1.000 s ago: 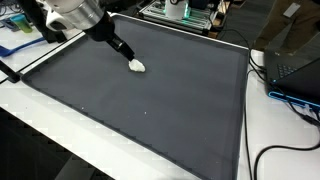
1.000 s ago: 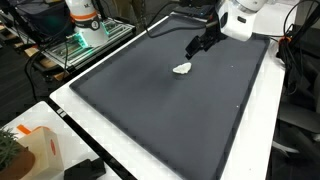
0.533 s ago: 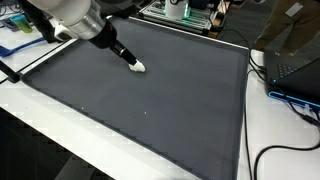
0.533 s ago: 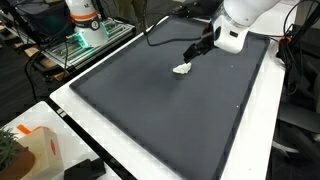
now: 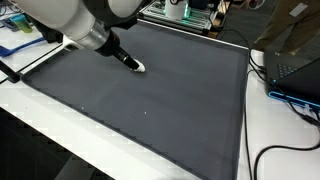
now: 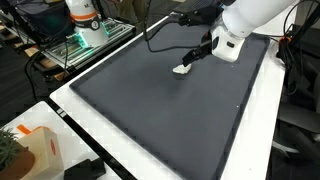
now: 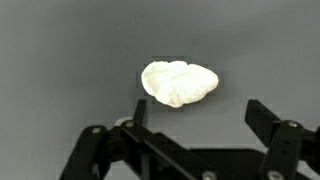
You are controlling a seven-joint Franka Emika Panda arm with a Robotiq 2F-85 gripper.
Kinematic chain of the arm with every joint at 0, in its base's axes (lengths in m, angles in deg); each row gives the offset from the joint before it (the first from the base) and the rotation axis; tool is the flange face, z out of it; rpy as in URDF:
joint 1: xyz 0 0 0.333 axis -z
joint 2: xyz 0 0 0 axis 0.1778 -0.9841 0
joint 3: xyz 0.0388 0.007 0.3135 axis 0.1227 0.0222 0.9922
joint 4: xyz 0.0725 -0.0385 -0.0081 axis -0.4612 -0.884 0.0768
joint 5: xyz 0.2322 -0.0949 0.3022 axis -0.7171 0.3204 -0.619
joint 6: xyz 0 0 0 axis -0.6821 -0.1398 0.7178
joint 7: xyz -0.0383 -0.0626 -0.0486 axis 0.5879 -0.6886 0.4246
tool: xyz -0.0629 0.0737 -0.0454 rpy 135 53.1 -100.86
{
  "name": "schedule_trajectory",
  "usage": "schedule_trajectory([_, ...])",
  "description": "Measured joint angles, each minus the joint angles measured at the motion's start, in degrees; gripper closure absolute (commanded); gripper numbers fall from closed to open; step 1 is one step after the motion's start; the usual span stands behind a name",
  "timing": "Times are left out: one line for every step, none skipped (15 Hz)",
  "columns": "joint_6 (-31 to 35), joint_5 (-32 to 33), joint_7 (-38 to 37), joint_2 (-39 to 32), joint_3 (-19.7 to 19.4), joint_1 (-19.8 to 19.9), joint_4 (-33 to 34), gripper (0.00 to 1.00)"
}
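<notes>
White lump (image 7: 179,83): small, pale, crumpled and soft-looking, perhaps cloth or dough; which, the pictures do not tell.
Place: on the dark mat (image 5: 170,110) covering the surface, toward its far side, well apart from the edges.
Gripper (image 7: 195,112): jaws spread wide, just beside the lump, holding nothing.
Progress: lump not yet grasped; closing and lifting appear left.

White lump (image 7: 180,83) on grey mat (image 7: 60,50), end effector (image 7: 195,125) open.
</notes>
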Motion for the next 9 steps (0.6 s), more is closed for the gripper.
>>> schedule_trajectory([-0.43, -0.49, 0.06, 0.83, -0.69, 0.02, 0.49, 0.0])
schedule_trajectory([-0.93, -0.92, 0.16, 1.61, -1.28, 0.03, 0.9, 0.0])
schedule_trajectory([-1.5, -1.35, 0.4, 2.35, -1.88, 0.01, 1.18, 0.0])
schedule_trajectory([-2.0, -1.67, 0.68, 3.02, -2.38, 0.01, 1.4, 0.0])
schedule_trajectory([-2.35, -1.96, 0.89, 3.61, -2.79, 0.02, 1.5, 0.0])
schedule_trajectory([-2.69, -2.29, 1.07, 4.18, -3.25, 0.02, 1.57, 0.0])
schedule_trajectory([-3.05, -2.59, 1.27, 4.68, -3.7, 0.02, 1.61, 0.0])
schedule_trajectory([-3.13, -2.86, 1.53, 5.04, -4.09, 0.02, 1.63, 0.0])
schedule_trajectory([-3.15, -3.06, 1.76, 5.27, -4.46, 0.02, 1.65, 0.0])
